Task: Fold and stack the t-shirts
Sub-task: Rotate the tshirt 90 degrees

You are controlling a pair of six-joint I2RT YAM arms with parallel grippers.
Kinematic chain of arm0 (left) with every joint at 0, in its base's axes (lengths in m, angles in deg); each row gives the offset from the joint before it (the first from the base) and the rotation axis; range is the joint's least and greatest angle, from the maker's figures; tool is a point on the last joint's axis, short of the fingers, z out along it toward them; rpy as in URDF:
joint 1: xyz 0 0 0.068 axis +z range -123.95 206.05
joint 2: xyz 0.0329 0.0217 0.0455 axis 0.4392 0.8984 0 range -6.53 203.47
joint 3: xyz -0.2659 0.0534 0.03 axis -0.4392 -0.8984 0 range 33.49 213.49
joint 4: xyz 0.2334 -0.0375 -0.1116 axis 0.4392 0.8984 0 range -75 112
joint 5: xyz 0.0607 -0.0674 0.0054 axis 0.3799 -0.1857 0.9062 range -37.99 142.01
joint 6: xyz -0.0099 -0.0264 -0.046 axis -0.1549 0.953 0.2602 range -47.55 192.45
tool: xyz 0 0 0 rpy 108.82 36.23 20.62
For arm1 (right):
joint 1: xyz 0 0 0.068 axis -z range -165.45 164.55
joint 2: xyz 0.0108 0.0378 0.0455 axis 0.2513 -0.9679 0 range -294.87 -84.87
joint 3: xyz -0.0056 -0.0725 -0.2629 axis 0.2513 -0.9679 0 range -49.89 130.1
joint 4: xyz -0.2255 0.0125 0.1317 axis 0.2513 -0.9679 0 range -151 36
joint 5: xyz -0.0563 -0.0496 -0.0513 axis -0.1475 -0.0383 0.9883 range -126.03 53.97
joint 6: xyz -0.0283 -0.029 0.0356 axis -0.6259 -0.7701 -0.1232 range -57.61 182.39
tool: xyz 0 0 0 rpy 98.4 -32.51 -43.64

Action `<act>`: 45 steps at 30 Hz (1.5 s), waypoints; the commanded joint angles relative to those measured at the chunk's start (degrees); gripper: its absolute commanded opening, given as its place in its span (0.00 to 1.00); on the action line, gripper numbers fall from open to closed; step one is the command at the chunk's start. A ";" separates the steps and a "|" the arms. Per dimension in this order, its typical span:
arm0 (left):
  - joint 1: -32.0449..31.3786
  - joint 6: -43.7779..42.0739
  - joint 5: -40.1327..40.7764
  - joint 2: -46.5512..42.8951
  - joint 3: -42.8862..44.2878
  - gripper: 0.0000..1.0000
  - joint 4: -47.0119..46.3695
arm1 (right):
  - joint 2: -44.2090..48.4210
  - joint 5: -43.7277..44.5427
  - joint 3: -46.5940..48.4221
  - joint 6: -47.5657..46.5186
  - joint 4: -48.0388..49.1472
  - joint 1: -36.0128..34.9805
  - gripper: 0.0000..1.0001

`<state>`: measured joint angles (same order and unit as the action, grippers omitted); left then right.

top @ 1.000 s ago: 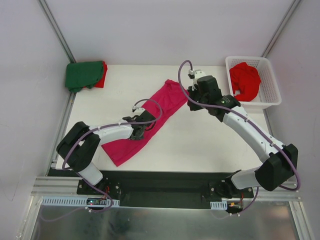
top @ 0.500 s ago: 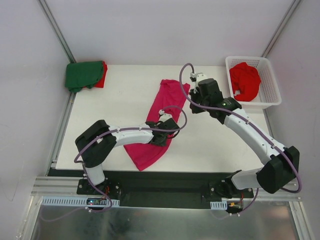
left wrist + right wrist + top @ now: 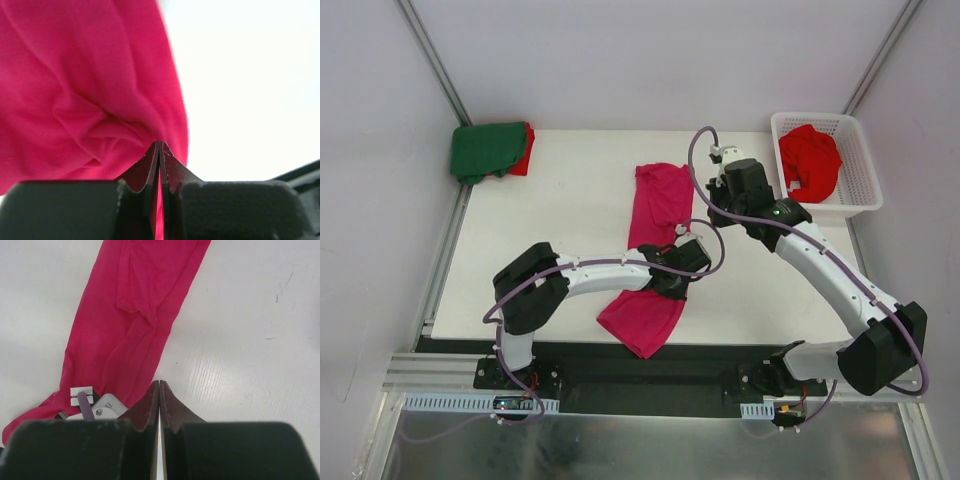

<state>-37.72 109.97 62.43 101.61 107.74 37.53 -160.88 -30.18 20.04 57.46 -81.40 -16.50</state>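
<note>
Mid-fold, the pink shirt (image 3: 658, 205) lay as a strip across the bench (image 3: 560, 210) at mid-frame, left pincer (image 3: 159, 145) grasping its lower part, right pincer (image 3: 159, 385) clenched empty; next, likely doubling it end-to-end.

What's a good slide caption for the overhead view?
Left end effector pinches the magenta t-shirt, right end effector shut beside it; green t-shirt folded far left, red t-shirt in basket.

The right gripper (image 3: 159, 390) shows at the bottom edge, its dark jaws pressed together with nothing between them. Their tip sits just beside the edge of the pink t-shirt (image 3: 135, 315), which lies as a long wrinkled strip across the white table (image 3: 250, 340). A white arm part (image 3: 107, 406) with a purple cable (image 3: 84, 402) rests over the strip's lower end.
</note>
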 commanded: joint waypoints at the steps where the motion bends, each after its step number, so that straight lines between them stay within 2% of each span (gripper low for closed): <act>1: -1.18 0.10 -0.66 -4.23 3.79 0.00 -0.02 | 2.88 0.75 -0.50 0.54 -0.37 0.02 0.02; 9: 0.04 -7.79 11.90 -18.21 1.59 0.00 -0.29 | 4.37 1.54 -1.29 0.97 -0.64 0.55 0.02; 14: 5.84 -13.34 8.23 -17.96 -1.04 0.00 -5.55 | 6.65 2.23 -2.52 1.33 -0.99 0.55 0.02; 18: 9.79 -18.70 5.59 -14.63 -0.96 0.00 -10.47 | 9.73 4.43 -3.83 1.33 -2.66 0.90 0.02; 26: 17.26 -20.90 -3.72 -7.42 0.27 0.00 -18.48 | 19.57 7.86 -5.77 1.68 -7.31 1.78 0.04; 36: 21.14 -23.45 -12.51 7.26 14.49 0.00 -21.65 | 25.29 9.01 -7.52 2.20 -13.47 1.87 0.04; 45: 23.42 -25.91 -12.70 15.69 23.72 0.00 -20.33 | 28.54 10.68 -9.11 2.82 -15.67 1.96 0.05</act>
<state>-15.68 86.38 51.04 114.39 126.19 17.75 -133.99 -21.37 11.10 59.27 -95.80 -14.88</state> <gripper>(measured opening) 0.003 0.046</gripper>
